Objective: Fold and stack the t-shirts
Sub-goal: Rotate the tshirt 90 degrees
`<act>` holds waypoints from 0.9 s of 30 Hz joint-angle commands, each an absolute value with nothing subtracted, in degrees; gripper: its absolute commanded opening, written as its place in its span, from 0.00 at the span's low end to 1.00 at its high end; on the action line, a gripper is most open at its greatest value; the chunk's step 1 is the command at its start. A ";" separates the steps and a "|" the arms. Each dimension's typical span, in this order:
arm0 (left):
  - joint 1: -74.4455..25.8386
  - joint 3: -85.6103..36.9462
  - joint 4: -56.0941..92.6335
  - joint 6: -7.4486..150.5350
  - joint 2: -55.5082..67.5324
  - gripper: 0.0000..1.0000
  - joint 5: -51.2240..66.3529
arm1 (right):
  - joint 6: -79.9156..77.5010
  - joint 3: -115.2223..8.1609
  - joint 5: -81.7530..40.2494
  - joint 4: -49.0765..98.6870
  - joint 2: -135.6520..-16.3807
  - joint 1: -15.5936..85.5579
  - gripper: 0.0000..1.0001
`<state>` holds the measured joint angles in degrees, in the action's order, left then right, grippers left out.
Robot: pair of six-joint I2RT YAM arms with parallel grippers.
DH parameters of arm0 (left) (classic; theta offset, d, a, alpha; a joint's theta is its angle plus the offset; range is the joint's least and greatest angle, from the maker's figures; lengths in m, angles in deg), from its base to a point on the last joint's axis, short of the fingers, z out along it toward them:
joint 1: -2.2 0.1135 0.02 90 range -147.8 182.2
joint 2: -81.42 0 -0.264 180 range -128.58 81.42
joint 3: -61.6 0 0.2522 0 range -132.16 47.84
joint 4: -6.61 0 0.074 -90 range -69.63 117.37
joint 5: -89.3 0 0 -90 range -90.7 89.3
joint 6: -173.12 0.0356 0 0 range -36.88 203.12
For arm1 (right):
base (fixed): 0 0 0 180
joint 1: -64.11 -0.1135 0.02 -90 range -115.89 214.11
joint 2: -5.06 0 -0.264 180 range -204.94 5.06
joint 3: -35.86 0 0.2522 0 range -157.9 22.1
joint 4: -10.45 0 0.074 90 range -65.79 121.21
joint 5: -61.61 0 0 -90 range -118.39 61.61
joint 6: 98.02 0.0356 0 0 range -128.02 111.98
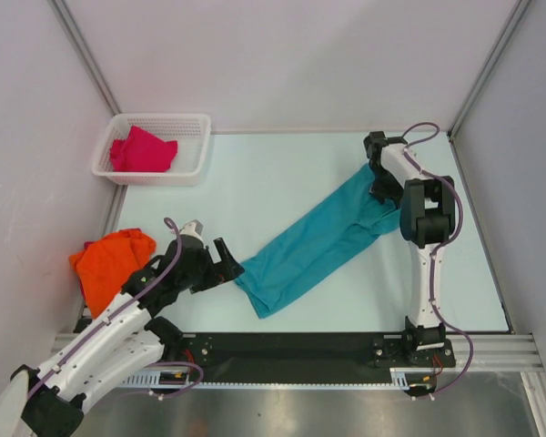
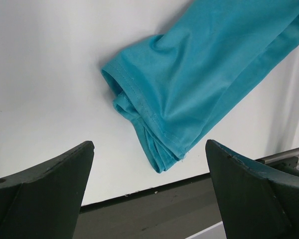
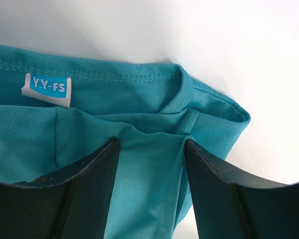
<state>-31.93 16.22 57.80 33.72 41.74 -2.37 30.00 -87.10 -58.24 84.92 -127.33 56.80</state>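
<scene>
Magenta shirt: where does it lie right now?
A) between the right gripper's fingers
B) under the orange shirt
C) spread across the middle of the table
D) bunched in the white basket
D: the magenta shirt lies crumpled inside the white basket at the far left corner of the table; the teal shirt is the one stretched out.

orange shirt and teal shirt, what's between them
The left gripper, jaws open, lies between the orange shirt and the near end of the teal shirt; the top view shows this.
</scene>
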 commanded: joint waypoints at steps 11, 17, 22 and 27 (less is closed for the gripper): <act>-28.66 16.28 57.55 36.80 40.29 1.00 0.88 | 29.51 -100.94 -53.53 83.80 -142.41 56.99 0.62; -26.37 15.76 57.64 37.95 39.23 1.00 2.03 | 28.55 -105.51 -55.37 84.69 -143.21 55.50 0.62; -25.67 14.53 56.59 38.73 37.30 1.00 2.82 | 29.42 -105.25 -56.24 85.20 -138.21 54.36 0.62; -24.88 14.79 55.36 39.53 35.90 1.00 3.87 | 27.85 -98.77 -63.54 80.38 -127.49 50.49 0.61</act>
<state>-25.86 16.22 57.72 37.45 36.64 2.13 26.52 -102.43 -60.80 93.40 -135.51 54.83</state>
